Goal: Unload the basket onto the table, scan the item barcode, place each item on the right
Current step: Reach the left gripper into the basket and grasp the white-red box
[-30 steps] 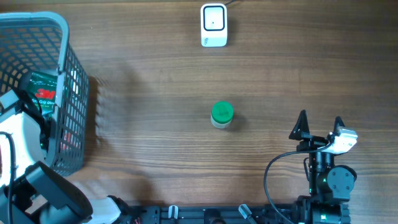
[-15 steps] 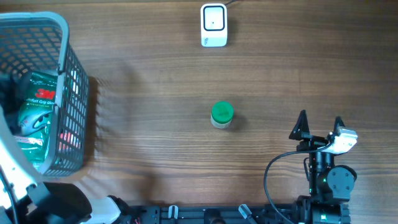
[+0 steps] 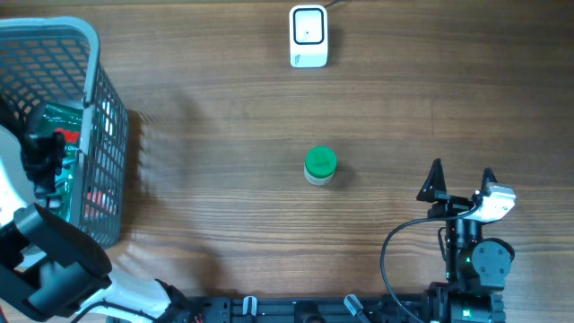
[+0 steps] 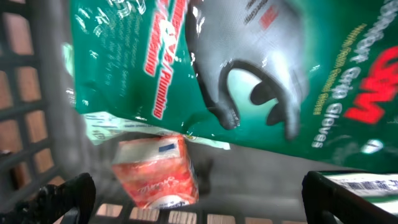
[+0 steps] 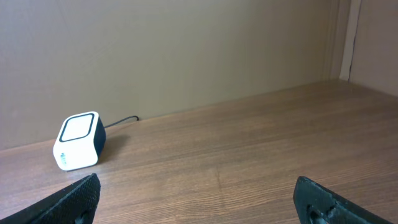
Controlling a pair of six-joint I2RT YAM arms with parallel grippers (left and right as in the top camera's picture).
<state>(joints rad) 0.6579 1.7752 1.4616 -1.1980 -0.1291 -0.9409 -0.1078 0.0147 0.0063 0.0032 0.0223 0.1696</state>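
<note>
Inside the basket (image 3: 90, 54), the left hand (image 4: 202, 202) hangs spread wide and empty with the glove pack (image 4: 249, 74) just ahead of it, a light, floppy, slick plastic bag that looks apt to slide or crumple, so I'd pinch it near a sealed edge.

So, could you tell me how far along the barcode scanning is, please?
Nothing looks done yet. In hand: the left claw hangs open inside the basket over the green glove pack, gripping nothing. Left: grasp it, carry it to the scanner and show its barcode. The right claw sits open, idle.
</note>
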